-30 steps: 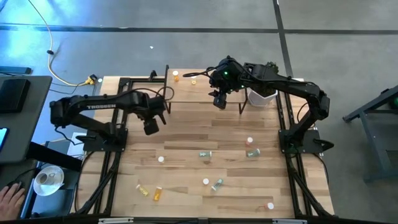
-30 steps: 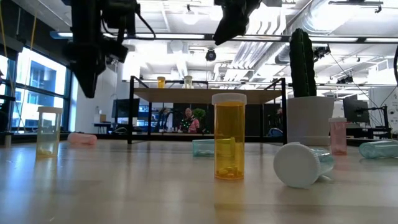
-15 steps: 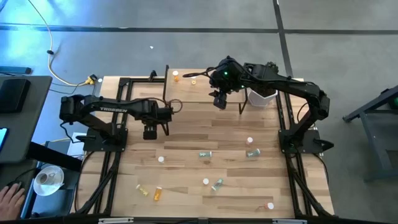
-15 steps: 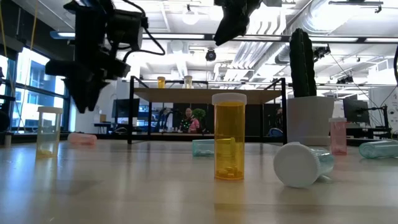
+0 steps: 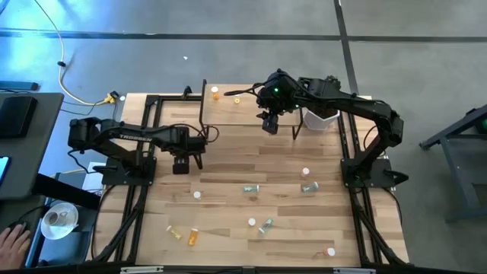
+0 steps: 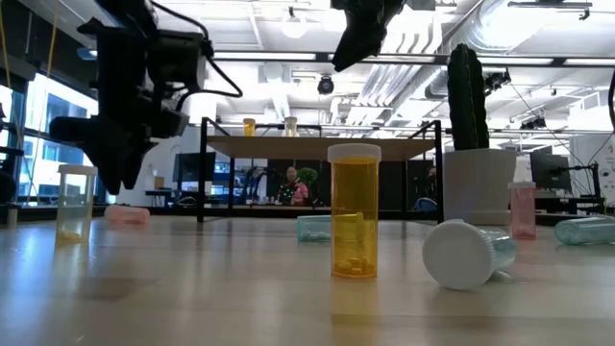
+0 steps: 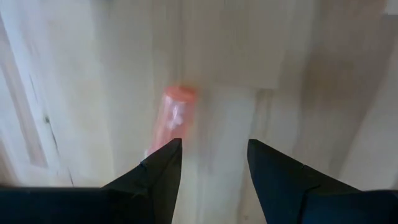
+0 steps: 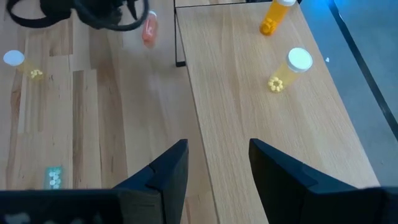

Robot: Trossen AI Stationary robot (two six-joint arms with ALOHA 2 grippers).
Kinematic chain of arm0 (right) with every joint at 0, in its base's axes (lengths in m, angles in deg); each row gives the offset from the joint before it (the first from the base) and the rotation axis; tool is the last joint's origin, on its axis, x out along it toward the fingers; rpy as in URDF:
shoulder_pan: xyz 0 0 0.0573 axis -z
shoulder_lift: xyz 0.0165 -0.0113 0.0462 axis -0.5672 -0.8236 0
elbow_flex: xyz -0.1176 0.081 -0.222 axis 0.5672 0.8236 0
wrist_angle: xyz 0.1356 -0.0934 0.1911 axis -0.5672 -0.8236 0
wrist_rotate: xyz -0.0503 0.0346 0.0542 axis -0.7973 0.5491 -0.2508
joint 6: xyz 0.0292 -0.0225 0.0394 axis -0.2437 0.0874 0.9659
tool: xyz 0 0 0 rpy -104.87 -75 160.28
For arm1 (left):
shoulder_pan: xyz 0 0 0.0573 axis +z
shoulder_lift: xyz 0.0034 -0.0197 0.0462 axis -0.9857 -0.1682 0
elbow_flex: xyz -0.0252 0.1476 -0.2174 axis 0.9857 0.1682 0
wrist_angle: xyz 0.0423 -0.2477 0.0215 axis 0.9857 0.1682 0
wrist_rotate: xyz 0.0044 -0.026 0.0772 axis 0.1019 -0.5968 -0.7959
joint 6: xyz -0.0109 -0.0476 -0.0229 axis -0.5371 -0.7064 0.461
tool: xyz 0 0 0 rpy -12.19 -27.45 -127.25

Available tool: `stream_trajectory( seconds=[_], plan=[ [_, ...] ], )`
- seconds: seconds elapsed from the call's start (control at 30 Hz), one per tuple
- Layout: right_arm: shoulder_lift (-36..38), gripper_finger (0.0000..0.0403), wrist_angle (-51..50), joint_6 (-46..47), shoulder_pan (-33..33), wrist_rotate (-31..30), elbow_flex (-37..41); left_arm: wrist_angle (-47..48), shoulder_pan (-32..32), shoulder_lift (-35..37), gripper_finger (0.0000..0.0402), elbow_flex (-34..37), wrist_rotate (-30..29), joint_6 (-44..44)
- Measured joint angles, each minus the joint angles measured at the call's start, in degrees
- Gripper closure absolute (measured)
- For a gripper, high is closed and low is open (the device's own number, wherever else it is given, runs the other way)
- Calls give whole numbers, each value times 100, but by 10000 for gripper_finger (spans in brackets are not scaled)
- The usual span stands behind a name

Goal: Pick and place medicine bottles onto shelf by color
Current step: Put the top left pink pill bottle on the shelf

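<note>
While the left gripper (image 5: 180,162) hangs over the left middle of the light-wood tabletop (image 5: 228,160), its dark fingers (image 7: 158,171) stand parted with nothing between them. Just ahead of them a small translucent pink pill bottle (image 7: 174,115) lies on its side. Its long axis runs roughly in line with the fingers' reach rather than across the gap, and it sits off toward one finger. To straddle it, I judge that the gripper must shift sideways and probably turn.

This arm is clearly the nearer one. The right gripper (image 5: 268,122), also parted and empty, hovers at the near edge of the low light-wood shelf on black legs (image 8: 261,124), well apart from the pink bottle.

The high view does not resolve this bottle at all, since the left gripper covers that spot. From the low view it shows only as a pink shape lying on the table below the gripper (image 6: 127,214). The right wrist view shows the shelf top, bearing an orange bottle (image 8: 274,16) and a yellow one (image 8: 288,67).
</note>
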Motion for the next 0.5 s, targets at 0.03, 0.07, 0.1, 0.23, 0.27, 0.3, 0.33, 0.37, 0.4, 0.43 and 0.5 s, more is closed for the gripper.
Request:
stream_trajectory(
  seconds=[0.03,0.07,0.1,0.23,0.27,0.3,0.33,0.37,0.4,0.43,0.5],
  plan=[
    [-1,242,0,3,0,0,0,-15,71,-2,229,28,-2,82],
    [-2,242,0,1,0,0,0,-17,137,-2,229,50,-1,148],
    [-2,242,-1,-3,0,0,0,-67,206,-2,229,74,-2,190],
    [-2,242,-5,-10,0,0,0,-127,453,-2,229,93,-2,251],
    [-2,242,-5,-10,2,0,0,-129,500,-2,229,93,-10,307],
    [-2,242,-5,-10,0,0,0,-137,535,-2,229,93,-47,381],
    [-2,242,-5,-10,0,0,0,-156,562,-2,229,93,-107,450],
    [-2,242,-6,-10,0,0,0,-167,590,-2,229,93,-167,537],
    [-2,242,-7,-10,0,0,0,-174,607,-2,229,93,-236,616],
    [-2,242,-7,-10,0,0,0,-184,624,-2,229,93,-276,707],
    [-2,242,-7,-10,0,0,0,-232,630,-2,229,93,-286,884]
  ],
)
